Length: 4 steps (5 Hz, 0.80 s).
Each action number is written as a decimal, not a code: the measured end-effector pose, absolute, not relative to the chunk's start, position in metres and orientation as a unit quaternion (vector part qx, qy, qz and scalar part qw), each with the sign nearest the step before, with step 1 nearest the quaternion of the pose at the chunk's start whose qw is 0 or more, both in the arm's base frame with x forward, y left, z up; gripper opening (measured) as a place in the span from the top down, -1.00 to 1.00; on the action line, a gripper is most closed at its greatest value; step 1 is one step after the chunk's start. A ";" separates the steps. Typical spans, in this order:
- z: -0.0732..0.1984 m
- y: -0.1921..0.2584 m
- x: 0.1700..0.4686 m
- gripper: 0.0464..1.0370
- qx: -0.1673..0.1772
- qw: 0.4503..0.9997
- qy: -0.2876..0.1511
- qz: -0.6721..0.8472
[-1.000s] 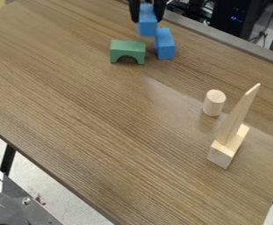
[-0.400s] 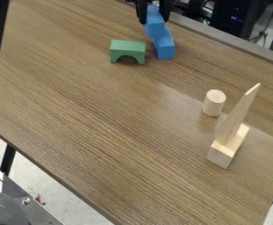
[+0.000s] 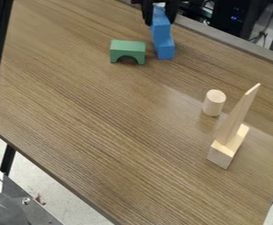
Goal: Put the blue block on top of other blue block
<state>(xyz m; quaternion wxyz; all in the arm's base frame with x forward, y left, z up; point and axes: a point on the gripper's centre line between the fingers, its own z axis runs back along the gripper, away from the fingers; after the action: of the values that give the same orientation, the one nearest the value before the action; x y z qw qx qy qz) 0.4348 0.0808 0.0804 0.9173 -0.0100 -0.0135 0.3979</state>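
- Blue blocks: two, near the table's far edge.
- One, the upper block [image 3: 161, 27], is between the gripper's fingers, in line with the other; whether they touch, I cannot tell.
- One, the lower block [image 3: 165, 51], stands on the table [image 3: 103, 110], partly hidden behind the upper block.
- Gripper: one [image 3: 160, 20], at the top of the view, its two fingers closed on the upper block.
- Green arch: one [image 3: 127, 49], just beside the lower block, opening down.
- Plain wood pieces: three, farther off toward the view's right: one upright cylinder [image 3: 213, 103], one tall wedge [image 3: 235, 117], one base [image 3: 221, 156] under the wedge.
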 end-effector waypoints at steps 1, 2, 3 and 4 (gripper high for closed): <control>0.075 0.077 0.434 -0.05 -0.006 0.919 -0.011 0.395; 0.075 0.075 0.434 -0.05 -0.006 0.918 -0.010 0.395; 0.070 0.076 0.434 -0.05 -0.003 0.918 -0.006 0.396; 0.070 0.075 0.436 -0.05 -0.001 0.918 -0.008 0.397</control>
<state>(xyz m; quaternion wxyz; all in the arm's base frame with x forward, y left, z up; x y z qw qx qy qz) 0.4360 0.0752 0.0695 0.9179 -0.0011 -0.0076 0.3967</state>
